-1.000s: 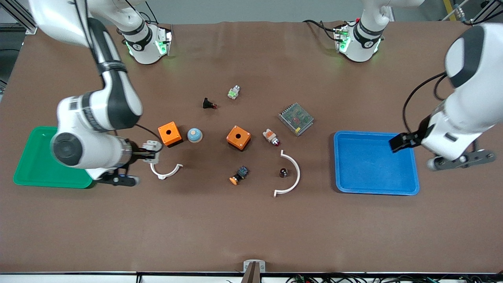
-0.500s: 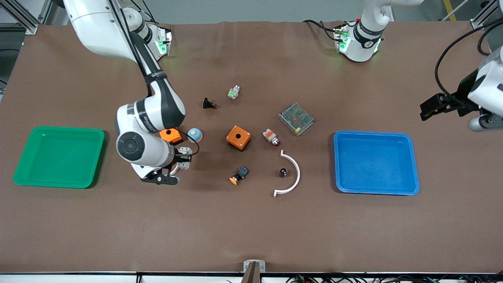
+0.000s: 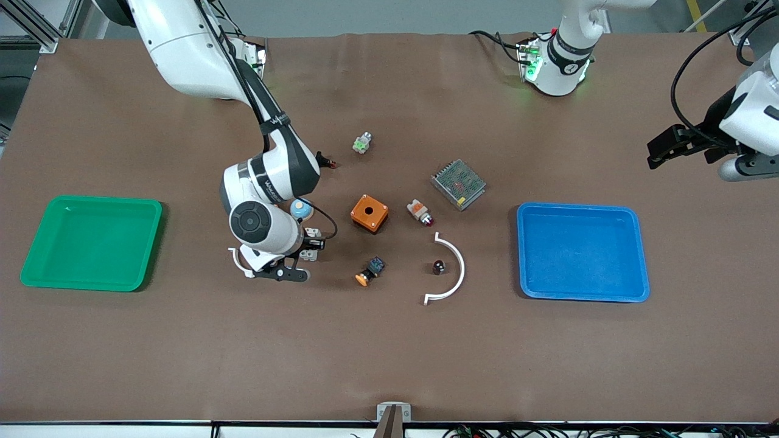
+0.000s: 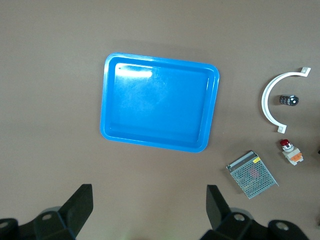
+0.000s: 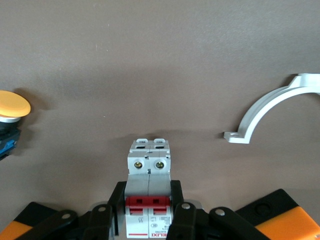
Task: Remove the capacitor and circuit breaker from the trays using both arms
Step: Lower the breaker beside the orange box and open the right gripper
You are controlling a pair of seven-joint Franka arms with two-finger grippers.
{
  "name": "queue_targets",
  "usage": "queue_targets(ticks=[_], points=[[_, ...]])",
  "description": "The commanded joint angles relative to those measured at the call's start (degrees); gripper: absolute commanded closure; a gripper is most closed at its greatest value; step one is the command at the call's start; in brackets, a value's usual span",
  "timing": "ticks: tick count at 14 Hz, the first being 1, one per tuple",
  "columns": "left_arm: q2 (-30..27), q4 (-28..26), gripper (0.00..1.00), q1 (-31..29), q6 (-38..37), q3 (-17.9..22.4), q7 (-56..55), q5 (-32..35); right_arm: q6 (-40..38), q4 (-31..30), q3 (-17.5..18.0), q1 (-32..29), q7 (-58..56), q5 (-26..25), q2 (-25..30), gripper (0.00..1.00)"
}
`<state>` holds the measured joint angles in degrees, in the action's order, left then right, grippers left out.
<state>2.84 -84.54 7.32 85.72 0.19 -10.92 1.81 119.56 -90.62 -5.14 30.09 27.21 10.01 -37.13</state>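
Two arms, eleven loose items on the brown table. Nearest the front camera: large white arc (image 3: 449, 271) curving round the capacitor (image 3: 438, 266) — tiny black cylinder, untouched; blue-black button with orange cap (image 3: 369, 271) beside it. Right gripper (image 3: 311, 242) clamped on the breaker (image 5: 148, 200), red levers showing, over bare table near the small white arc (image 3: 241, 263). Blue tray (image 3: 581, 252) at the left arm's end; green tray (image 3: 91, 242) at the right arm's. Left gripper (image 4: 148, 207) waits with fingers apart, above table beside the blue tray.
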Motion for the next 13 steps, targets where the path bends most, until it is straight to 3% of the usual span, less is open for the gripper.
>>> queue_targets(ticks=[1,6,7,8,9,11,13], points=[[-1.60,-1.59,0.00,-7.65,1.03,-7.90,1.16,0.65,0.41,0.44,-0.75,0.59,0.47,1.41,-0.39,0.77],[-2.57,-2.56,0.00,-12.42,0.94,-13.19,0.90,0.56,1.73,0.36,-0.75,0.76,0.47,1.41,-1.19,0.75],[-2.57,-2.56,0.00,-12.42,1.03,-13.28,0.90,0.56,1.56,0.36,-0.75,0.76,0.47,1.33,-1.19,0.64],[-2.66,-2.56,0.00,-12.51,1.03,-13.37,0.55,0.56,1.12,0.36,-0.83,0.76,1.00,1.32,-1.01,0.28],[-2.66,-2.56,0.00,-12.51,1.03,-13.46,0.20,0.56,0.86,0.36,-0.83,0.76,3.26,1.24,-0.75,0.00],[-2.66,-2.21,0.00,-12.42,1.12,-13.72,0.19,0.56,-4.99,0.27,-0.92,1.20,5.83,0.71,2.57,0.00],[-2.48,-2.12,0.00,-12.33,1.12,-13.72,-0.07,0.65,-14.12,0.18,-1.10,1.03,5.92,0.62,9.59,0.00]])
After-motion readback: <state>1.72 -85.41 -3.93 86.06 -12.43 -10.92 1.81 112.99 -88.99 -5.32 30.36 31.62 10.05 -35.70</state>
